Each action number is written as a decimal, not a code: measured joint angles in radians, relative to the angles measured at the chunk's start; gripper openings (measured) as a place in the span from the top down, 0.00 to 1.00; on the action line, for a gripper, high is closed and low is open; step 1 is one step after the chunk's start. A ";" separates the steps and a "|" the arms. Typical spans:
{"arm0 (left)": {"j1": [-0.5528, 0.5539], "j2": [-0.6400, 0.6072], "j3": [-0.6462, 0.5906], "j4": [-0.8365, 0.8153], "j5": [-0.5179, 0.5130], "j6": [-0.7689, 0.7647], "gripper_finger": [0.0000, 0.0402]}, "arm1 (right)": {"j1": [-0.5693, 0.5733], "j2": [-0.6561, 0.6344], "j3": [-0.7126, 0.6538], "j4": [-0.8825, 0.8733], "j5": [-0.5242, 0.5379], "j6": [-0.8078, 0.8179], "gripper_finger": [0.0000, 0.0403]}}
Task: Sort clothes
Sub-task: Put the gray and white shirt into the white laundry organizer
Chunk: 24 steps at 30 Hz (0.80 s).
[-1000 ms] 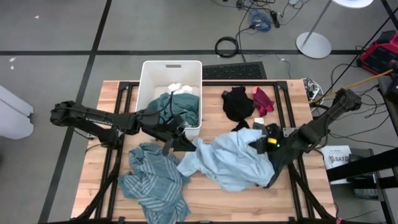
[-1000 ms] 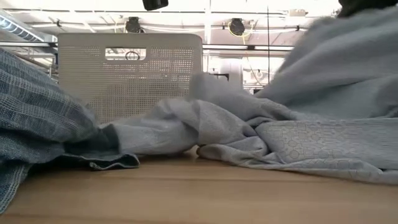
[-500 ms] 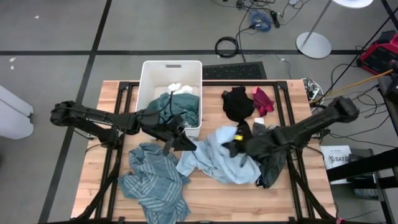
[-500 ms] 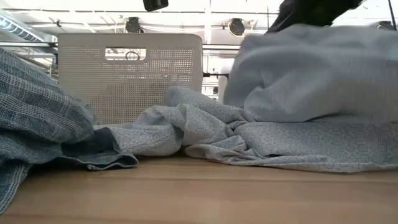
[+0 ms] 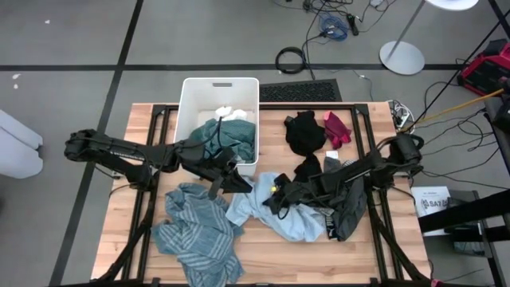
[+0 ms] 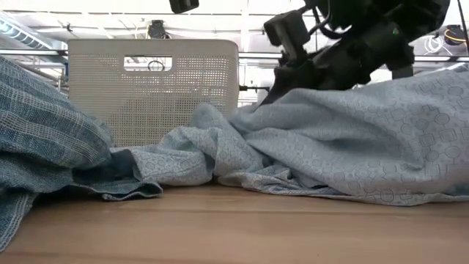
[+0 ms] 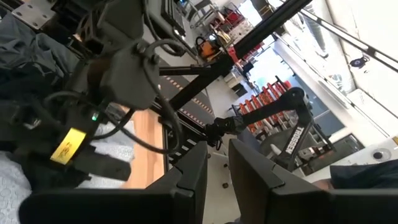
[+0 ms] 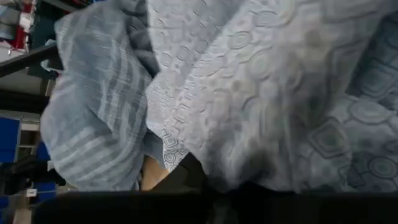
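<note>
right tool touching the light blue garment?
Touching. In the high view the right tool lies on the light blue garment; the right wrist view shows that fabric pressed right against the camera.

light blue garment (image 6: 352, 147) is soft matt cloth with a woven geometric texture, teal striped one (image 5: 195, 227) looks crinkly, bin (image 6: 154, 84) is perforated matt plastic, table (image 6: 234, 227) smooth wood

A white plastic bin (image 5: 191, 102) stands on the wooden table (image 5: 279, 259).
</note>
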 joint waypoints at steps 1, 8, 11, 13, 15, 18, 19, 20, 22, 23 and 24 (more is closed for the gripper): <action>0.000 0.000 0.000 0.000 0.000 0.000 0.81 | 0.001 0.009 0.000 0.005 -0.004 0.003 0.86; 0.000 0.000 0.000 0.000 -0.001 0.006 0.81 | -0.008 0.025 0.001 0.044 -0.132 -0.007 0.55; -0.001 0.000 0.000 0.000 -0.001 0.007 0.81 | -0.007 -0.008 0.000 0.079 -0.143 -0.037 0.42; -0.001 0.000 0.000 0.000 -0.001 0.007 0.81 | -0.005 -0.048 0.000 0.102 -0.137 -0.058 0.35; -0.001 0.000 0.000 0.000 -0.002 0.007 0.81 | 0.001 -0.098 0.000 0.090 -0.100 -0.075 0.32; -0.001 0.000 0.000 0.000 -0.002 0.007 0.81 | 0.002 -0.177 0.000 0.000 -0.040 -0.110 0.31; -0.001 0.000 0.000 0.000 -0.002 0.007 0.81 | 0.002 -0.207 0.000 -0.039 -0.016 -0.119 0.32; -0.001 0.000 0.000 0.000 -0.002 0.007 0.81 | 0.002 -0.238 0.000 -0.082 0.008 -0.132 0.33; -0.001 0.000 0.000 0.000 -0.002 0.007 0.81 | 0.002 -0.301 0.000 -0.162 0.059 -0.148 0.34; -0.001 0.000 0.000 0.000 -0.002 0.007 0.81 | 0.002 -0.332 0.000 -0.203 0.085 -0.156 0.35; -0.001 0.000 0.000 0.000 -0.003 0.007 0.81 | 0.002 -0.363 0.000 -0.245 0.109 -0.163 0.36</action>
